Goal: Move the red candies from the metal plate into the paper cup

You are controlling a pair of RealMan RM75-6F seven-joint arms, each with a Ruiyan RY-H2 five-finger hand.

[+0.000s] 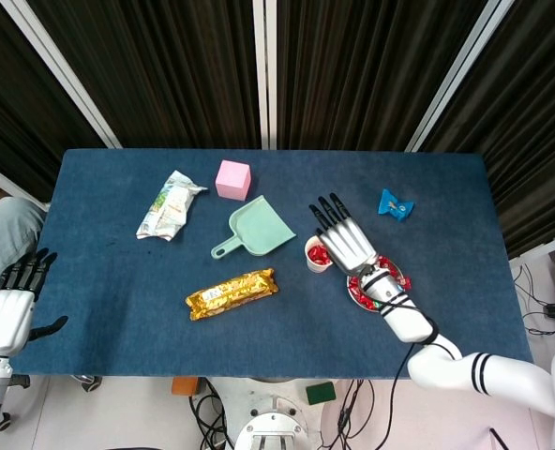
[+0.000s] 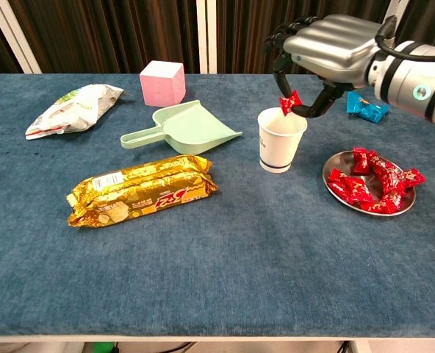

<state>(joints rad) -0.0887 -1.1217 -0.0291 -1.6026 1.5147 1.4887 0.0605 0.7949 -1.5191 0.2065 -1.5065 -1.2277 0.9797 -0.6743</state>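
My right hand (image 2: 324, 50) (image 1: 345, 239) hangs just above the white paper cup (image 2: 281, 139) (image 1: 316, 257), pinching one red candy (image 2: 289, 102) over its rim. Red candy shows inside the cup in the head view. The metal plate (image 2: 342, 194) (image 1: 398, 279) lies right of the cup with several red candies (image 2: 372, 188) on it; my forearm covers most of it in the head view. My left hand (image 1: 10, 309) rests off the table's near left corner, fingers apart and holding nothing.
A green dustpan (image 2: 184, 129) lies left of the cup, a pink cube (image 2: 162, 82) behind it. A gold snack pack (image 2: 140, 189) sits front left, a white-green bag (image 2: 70, 107) far left. A blue wrapped candy (image 2: 366, 106) lies behind the plate.
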